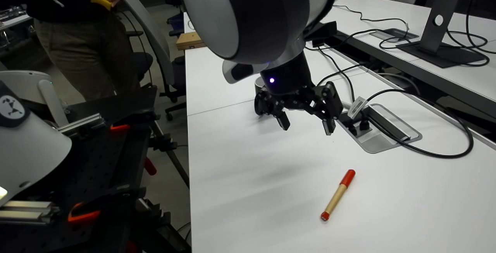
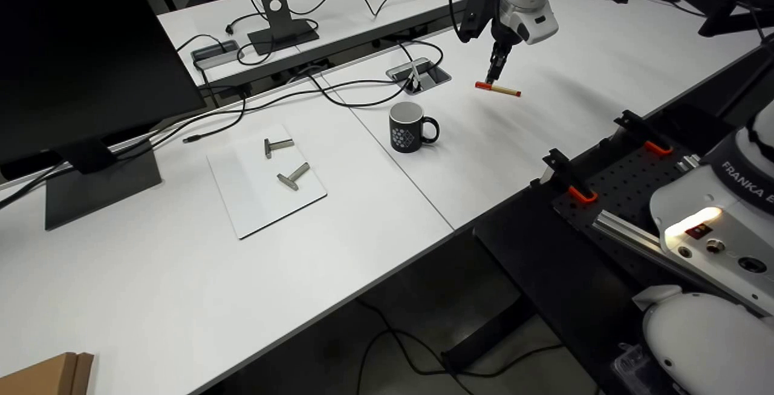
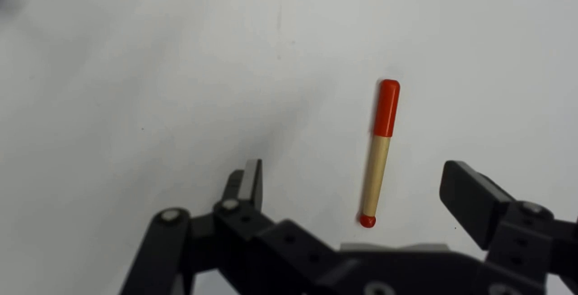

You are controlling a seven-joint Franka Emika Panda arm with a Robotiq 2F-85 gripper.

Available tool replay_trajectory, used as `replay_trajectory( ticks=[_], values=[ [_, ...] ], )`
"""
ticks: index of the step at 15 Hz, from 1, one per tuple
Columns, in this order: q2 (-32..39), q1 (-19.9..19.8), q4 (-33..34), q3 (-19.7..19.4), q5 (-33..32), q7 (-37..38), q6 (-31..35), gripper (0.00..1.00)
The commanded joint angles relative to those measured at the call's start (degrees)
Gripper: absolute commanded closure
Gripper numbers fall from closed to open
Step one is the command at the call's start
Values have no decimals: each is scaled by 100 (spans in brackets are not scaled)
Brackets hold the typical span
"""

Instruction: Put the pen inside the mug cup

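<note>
The pen lies flat on the white table. It has a tan barrel, a long red cap and a small red end, and shows in both exterior views (image 1: pixel 338 195) (image 2: pixel 502 89) and in the wrist view (image 3: pixel 379 164). My gripper (image 1: pixel 307 125) is open and empty, above the table. In the wrist view the pen lies below and between the spread fingers (image 3: pixel 353 171). In an exterior view the fingertips (image 2: pixel 491 79) overlap the pen. The black mug cup (image 2: pixel 406 132) stands upright with its handle towards the pen; in an exterior view the gripper partly hides the mug (image 1: pixel 258 107).
A grey socket plate (image 1: pixel 372 129) with black cables lies beside the pen and gripper. A white board (image 2: pixel 260 195) with two metal T-shaped pieces (image 2: pixel 294 176) lies beyond the mug. A monitor (image 2: pixel 91 68) stands at the far end. A person (image 1: pixel 77 32) stands beside the table.
</note>
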Motion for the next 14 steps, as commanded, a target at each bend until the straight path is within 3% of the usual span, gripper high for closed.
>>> replay_trajectory(
  ticks=[1,5,6,8,10,14],
  values=[
    [40,-114,87,44,4,-32,248,0],
    [174,-371,325,154,-89,-113,1038,0],
    [-31,-1003,58,924,-397,-53,592,0],
    [37,-1269,85,1214,-558,12,529,0],
    [123,-1369,101,1255,-621,257,451,0],
    [178,-1143,161,898,-552,622,497,0]
  ],
)
